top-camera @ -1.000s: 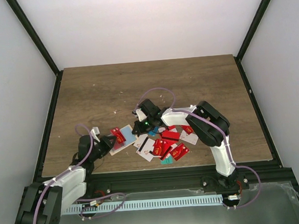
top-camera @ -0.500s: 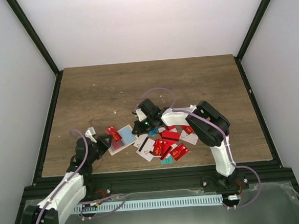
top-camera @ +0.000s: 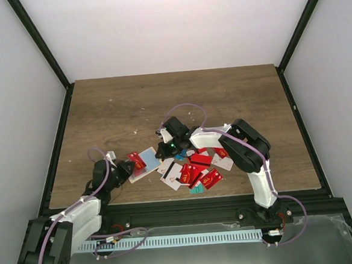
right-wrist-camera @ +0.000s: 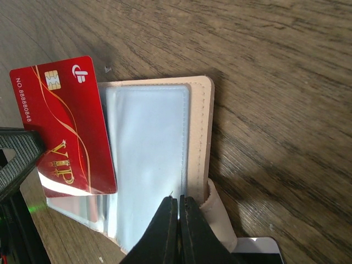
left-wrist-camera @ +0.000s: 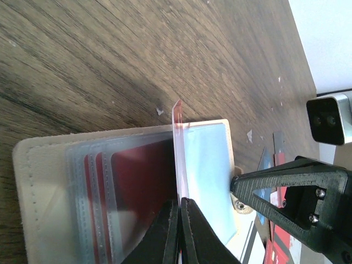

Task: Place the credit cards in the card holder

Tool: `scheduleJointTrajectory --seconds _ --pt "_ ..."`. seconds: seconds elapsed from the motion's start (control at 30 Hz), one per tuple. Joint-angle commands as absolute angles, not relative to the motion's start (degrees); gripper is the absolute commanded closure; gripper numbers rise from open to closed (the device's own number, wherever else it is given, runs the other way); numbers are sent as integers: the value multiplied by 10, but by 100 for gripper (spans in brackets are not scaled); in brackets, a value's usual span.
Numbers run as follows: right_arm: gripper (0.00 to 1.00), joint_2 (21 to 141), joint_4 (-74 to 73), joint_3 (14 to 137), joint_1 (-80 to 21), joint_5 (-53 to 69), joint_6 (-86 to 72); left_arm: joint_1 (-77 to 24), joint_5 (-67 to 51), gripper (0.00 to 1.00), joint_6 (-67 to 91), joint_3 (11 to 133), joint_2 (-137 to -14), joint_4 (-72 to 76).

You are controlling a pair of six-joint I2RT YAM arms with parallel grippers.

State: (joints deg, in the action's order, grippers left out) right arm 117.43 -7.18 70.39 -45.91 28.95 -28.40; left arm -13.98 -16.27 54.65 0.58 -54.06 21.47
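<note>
The beige card holder (top-camera: 148, 164) lies open on the table, its clear sleeves (right-wrist-camera: 148, 148) facing up, with red cards in the sleeves (left-wrist-camera: 137, 181) near my left gripper. My left gripper (top-camera: 129, 166) is shut on a red credit card (right-wrist-camera: 66, 126), which stands on edge (left-wrist-camera: 177, 148) over the sleeves. My right gripper (top-camera: 163, 151) is shut, its tips (right-wrist-camera: 177, 199) resting on the sleeve beside the beige rim (right-wrist-camera: 201, 126) and snap tab (right-wrist-camera: 220, 214). I cannot tell whether it pinches the sleeve. The other credit cards (top-camera: 197, 170) lie in a heap to the right.
The heap of red, white and teal cards spreads under the right arm toward the table's front edge (top-camera: 186, 197). A white card (right-wrist-camera: 258, 250) lies just beyond the snap tab. Black frame rails (top-camera: 56, 146) border the table on both sides.
The left gripper with the red card has moved only slightly and has stayed over the holder. The right arm has not moved.
</note>
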Motion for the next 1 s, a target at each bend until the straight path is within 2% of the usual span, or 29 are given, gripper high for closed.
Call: scheduleJointTrajectory --seconds 0.0,0.4,0.97 --pt "99 1208 -96 693 -460 273 -289 -146 -172 96 544 -30 -555 250" --pt "99 1210 -97 688 -460 275 -302 -169 -151 96 586 -49 -582 301" --pt "99 1211 -91 668 -460 275 -328 -219 -93 96 630 -58 -555 288"
